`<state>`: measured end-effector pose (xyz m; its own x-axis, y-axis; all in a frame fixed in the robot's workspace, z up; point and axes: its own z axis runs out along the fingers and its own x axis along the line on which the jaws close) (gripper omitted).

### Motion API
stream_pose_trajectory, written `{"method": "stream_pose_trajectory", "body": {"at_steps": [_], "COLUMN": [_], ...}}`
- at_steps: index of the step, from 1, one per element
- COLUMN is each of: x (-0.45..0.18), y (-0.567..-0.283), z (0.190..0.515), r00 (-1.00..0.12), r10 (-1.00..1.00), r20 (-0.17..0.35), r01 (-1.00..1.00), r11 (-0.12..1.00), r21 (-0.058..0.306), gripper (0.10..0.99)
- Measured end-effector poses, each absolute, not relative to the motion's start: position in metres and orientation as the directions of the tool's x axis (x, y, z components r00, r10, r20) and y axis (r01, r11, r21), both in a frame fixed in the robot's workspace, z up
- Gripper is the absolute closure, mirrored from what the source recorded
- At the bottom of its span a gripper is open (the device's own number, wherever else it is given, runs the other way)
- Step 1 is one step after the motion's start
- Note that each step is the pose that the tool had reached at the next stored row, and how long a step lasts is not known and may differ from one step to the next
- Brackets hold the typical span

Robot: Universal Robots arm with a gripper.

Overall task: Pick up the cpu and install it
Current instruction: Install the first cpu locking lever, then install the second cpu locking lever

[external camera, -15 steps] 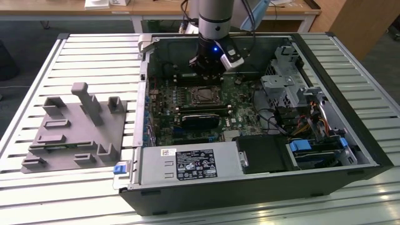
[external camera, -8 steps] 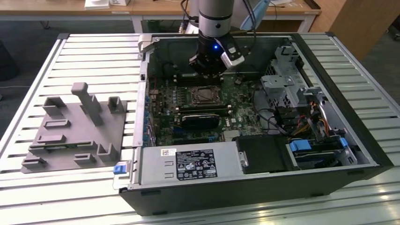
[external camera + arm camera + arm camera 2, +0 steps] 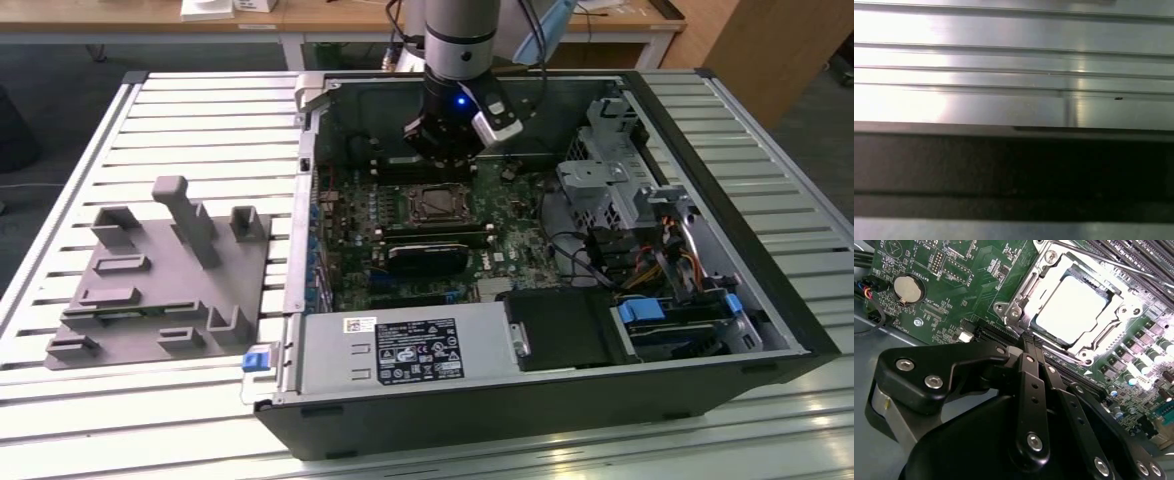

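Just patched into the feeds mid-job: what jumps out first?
The open computer case on the slatted table, with the arm's gripper hanging inside just above the motherboard. In the second wrist view, the cpu sits bright and silvery in its metal-framed socket, beyond the gripper. A grey fixture with upright posts stands at the exterior view's left.

The exterior view is looking down from high in front at the open computer case [image 3: 534,260], taking in the gripper [image 3: 441,160] hovering over the motherboard [image 3: 400,230]. The second wrist view is peering close past the gripper [image 3: 1029,342] at the socket [image 3: 1069,310] just beyond, sharing that board. The first wrist view is facing slatted metal [image 3: 1014,60] nearby.
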<state>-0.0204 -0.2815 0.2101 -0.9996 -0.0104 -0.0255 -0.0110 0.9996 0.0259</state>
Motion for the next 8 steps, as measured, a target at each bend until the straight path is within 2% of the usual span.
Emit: {"method": "stream_pose_trajectory", "body": {"at_steps": [8], "x": [-0.0203], "y": [-0.2833], "z": [0.2099], "r00": [-1.000], "r10": [-0.010], "r20": [-0.026], "r01": [-0.011], "r11": [1.000], "r21": [0.026], "gripper": [0.980]}}
